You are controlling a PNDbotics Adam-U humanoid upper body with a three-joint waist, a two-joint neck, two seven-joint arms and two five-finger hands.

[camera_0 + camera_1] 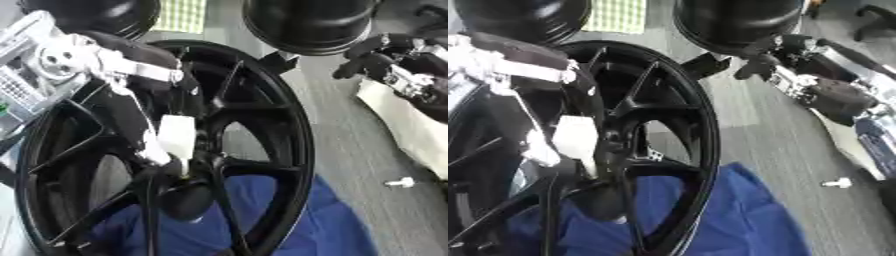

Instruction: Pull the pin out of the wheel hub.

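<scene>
A black spoked wheel (297, 130) lies tilted on a blue cloth (332, 225). My left arm comes in from the upper left and reaches down between the spokes. My left hand (176, 137), with its white back plate, sits right at the hub (199, 167). Its fingers are hidden among the spokes and the hub, and a white pin shows there. My right hand (378, 61) hovers at the upper right, well clear of the rim, fingers loosely bent and holding nothing. A small white peg-shaped thing (401, 182) lies on the grey floor to the right of the wheel.
Two large black round bodies (306, 25) stand at the far edge. A white grid-like crate (17, 85) is at the left. A white sheet or pad (411, 130) lies under my right arm. Bare grey floor (350, 150) runs between the rim and that pad.
</scene>
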